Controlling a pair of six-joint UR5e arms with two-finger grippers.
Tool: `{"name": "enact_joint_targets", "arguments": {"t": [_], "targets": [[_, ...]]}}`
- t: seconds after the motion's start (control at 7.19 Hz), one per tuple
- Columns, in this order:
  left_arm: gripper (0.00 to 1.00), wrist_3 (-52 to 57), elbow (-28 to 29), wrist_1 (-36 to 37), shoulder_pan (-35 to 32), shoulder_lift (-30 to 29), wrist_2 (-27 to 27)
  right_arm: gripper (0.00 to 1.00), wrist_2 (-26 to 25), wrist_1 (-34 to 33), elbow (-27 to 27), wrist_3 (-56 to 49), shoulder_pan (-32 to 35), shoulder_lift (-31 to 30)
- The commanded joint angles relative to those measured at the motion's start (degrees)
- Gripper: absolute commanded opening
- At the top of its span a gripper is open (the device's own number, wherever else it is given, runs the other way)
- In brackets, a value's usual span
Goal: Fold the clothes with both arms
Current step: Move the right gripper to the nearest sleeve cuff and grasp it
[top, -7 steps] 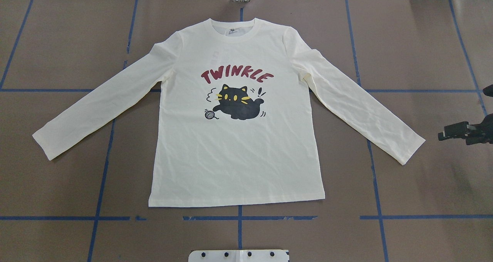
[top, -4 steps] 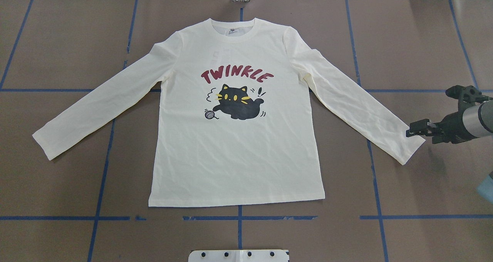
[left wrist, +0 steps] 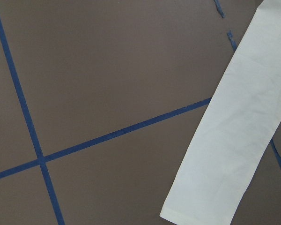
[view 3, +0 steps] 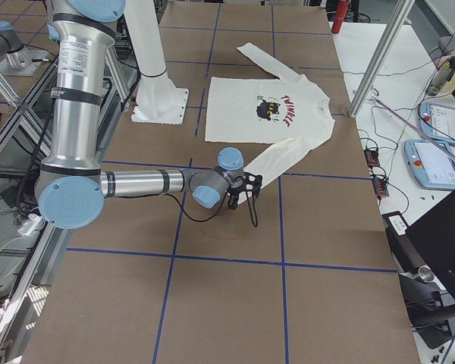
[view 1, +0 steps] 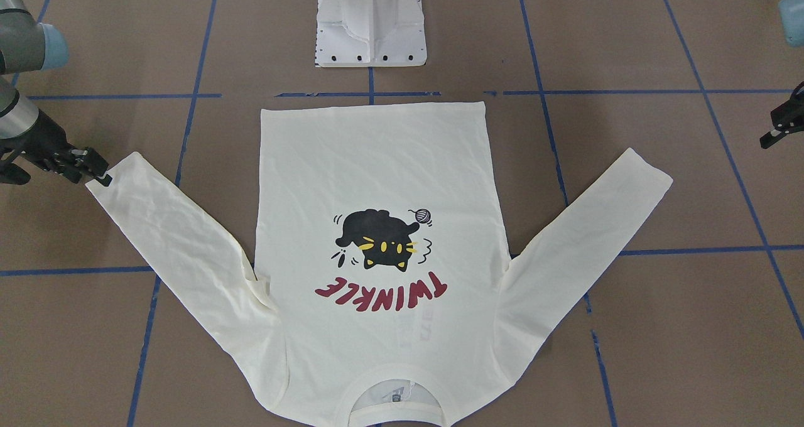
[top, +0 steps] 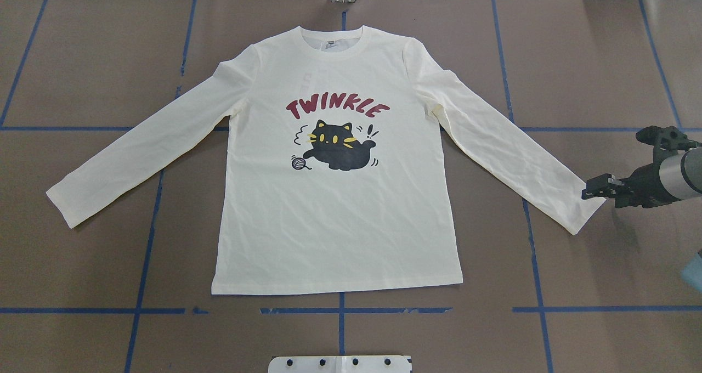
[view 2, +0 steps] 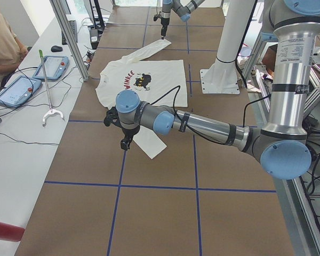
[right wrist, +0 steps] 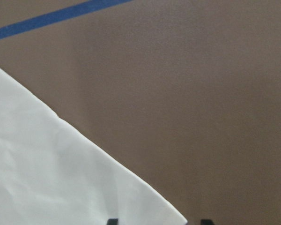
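Observation:
The cream-white long-sleeved T-shirt (top: 334, 208) lies flat and face up on the brown table, sleeves spread, its cat print and red lettering showing. My right gripper (top: 591, 187) sits low at the right sleeve's cuff (top: 576, 208). The right wrist view shows its two fingertips (right wrist: 112, 221) apart, open, with the cuff corner (right wrist: 47, 178) between them. My left gripper (view 1: 771, 137) hangs well outside the left sleeve's cuff (view 1: 634, 169), apart from it. Its wrist view shows only that sleeve (left wrist: 229, 154) and no fingers, so whether it is open or shut is unclear.
The white pedestal base (view 1: 370, 25) stands at the table's near edge behind the shirt's hem. Blue tape lines (top: 137, 310) grid the brown surface. A side table with tablets (view 2: 53, 66), cables and a seated person runs along the far side.
My right gripper came in from the right edge of the overhead view to the right sleeve's cuff. The shirt has not moved.

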Motion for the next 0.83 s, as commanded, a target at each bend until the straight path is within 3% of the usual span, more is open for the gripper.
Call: {"name": "enact_joint_targets", "arguments": {"t": [0.0,0.14,0.28,0.56,0.7], "targets": [[1.00,0.0,0.1,-0.1,0.0,0.1,0.2,0.11,0.1,0.0,-0.1,0.0,0.0,0.0],[1.00,0.1,0.1,-0.1,0.0,0.4,0.2,0.11,0.2,0.0,-0.1,0.0,0.0,0.4],[1.00,0.1,0.1,-0.1,0.0,0.4,0.2,0.00,0.4,0.0,-0.1,0.0,0.0,0.6],[1.00,0.0,0.1,-0.1,0.0,0.5,0.2,0.00,0.7,0.1,0.4,-0.1,0.2,0.2],[1.00,0.0,0.1,-0.1,0.0,0.5,0.2,0.19,0.9,0.0,0.3,-0.2,0.3,0.1]]}}
